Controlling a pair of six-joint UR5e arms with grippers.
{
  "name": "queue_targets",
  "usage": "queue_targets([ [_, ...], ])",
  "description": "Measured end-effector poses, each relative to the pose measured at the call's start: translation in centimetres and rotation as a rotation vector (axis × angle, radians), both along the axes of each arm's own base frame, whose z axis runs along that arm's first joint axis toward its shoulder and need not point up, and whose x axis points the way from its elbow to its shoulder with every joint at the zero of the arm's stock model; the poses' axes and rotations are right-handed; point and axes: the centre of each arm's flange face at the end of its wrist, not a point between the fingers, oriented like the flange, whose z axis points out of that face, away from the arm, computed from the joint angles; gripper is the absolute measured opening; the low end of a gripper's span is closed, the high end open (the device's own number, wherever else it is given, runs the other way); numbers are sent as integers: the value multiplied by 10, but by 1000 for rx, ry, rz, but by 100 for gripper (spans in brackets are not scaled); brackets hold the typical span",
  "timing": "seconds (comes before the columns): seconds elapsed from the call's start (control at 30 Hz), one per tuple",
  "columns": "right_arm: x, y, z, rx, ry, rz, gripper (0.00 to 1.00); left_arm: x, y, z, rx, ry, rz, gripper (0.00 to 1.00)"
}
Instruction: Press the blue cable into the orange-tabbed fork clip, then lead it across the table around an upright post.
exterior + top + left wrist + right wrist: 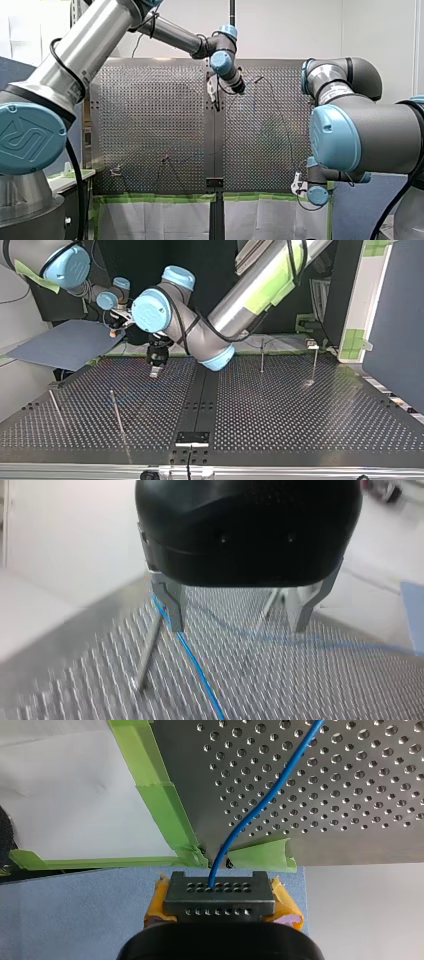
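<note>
The thin blue cable (260, 810) looks light, limp and slippery. The yellow-padded right end effector (220, 897) is closed on its end, and from there it trails over the perforated metal surface (350, 795). The black left end effector (237, 625) hangs wide open and empty, with the cable passing just beside one metal finger, near a slim upright post (147, 655). A pinch there would likely suit.

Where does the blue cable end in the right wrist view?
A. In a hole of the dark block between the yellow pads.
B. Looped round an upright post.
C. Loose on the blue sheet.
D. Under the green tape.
A: the blue cable leaves the perforated table and enters a hole in the dark block clamped between my right gripper's yellow pads.
</note>
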Motion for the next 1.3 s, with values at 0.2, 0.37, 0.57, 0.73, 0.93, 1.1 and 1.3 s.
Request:
queue_targets([
  [0.2, 1, 0, 0, -1, -2, 7, 0, -21, -7, 45, 15, -44, -83, 99],
  [0.37, 1, -1, 0, -2, -2, 8, 0, -28, -12, 62, 42, -60, -135, 99],
  [0.57, 1, -1, 0, -1, -2, 8, 0, -20, -18, 64, 90, -76, -155, 99],
  [0.73, 1, 0, 0, 1, -2, 9, 0, -15, -29, 53, 147, -79, -163, 99],
  [0.93, 1, -1, 0, 0, -2, 9, 0, -5, -42, 39, 203, -87, -168, 99],
  [1.1, 1, -1, -1, -1, -2, 9, 0, 5, -52, 36, 197, -111, -166, 99],
  [1.3, 2, -1, -1, -1, -3, 10, 0, 11, -56, 55, 159, -161, -140, 99],
])
